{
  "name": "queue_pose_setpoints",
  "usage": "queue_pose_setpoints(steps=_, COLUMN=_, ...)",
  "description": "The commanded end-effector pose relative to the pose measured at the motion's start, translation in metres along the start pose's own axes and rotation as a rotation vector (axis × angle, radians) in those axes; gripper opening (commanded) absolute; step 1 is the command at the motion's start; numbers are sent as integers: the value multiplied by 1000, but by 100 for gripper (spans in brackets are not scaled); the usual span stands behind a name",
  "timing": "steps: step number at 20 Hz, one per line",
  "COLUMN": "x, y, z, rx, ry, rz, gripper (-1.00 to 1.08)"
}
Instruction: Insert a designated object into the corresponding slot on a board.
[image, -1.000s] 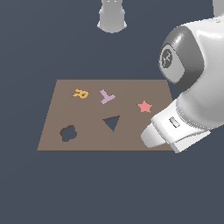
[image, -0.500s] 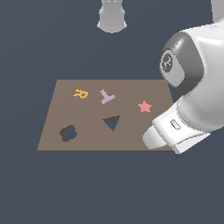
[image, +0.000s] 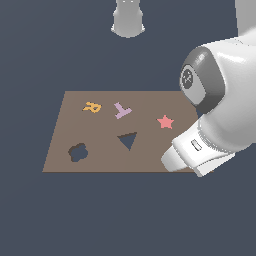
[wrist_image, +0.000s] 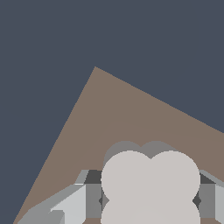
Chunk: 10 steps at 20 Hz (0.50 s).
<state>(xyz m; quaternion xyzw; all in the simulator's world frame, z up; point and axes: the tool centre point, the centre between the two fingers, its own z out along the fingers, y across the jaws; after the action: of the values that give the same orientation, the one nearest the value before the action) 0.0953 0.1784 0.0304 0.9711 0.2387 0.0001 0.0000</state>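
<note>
In the wrist view, my gripper (wrist_image: 151, 200) is shut on the pale grey cloud-shaped block (wrist_image: 151, 177), with a finger (wrist_image: 89, 197) at each side. It holds the block just above a corner area of the brown board (wrist_image: 109, 113), where its shadow falls. In the exterior view, the board (image: 100, 160) lies flat and the dark cloud-shaped slot (image: 77, 152) is near its front edge at the exterior view's left. The arm's white wrist housing (image: 200, 150) hangs over the board's front corner at the exterior view's right and hides the gripper and block there.
On the board are a dark triangular cut-out (image: 128, 140), a red star (image: 165, 121), a lilac T-shaped piece (image: 122, 110) and a small orange shape (image: 92, 106). A grey rounded body (image: 128, 20) stands beyond the board's far edge.
The arm's upper joint has sunk slightly. The wrist housing stays over the same board corner. Nothing on the board has moved.
</note>
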Motion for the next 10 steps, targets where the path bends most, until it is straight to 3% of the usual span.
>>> queue_pose_setpoints(steps=1, x=0, y=0, z=1, rx=0, ry=0, rz=0, gripper=-100)
queue_pose_setpoints(steps=10, x=1, y=2, z=0, rx=0, ry=0, rz=7, gripper=-100)
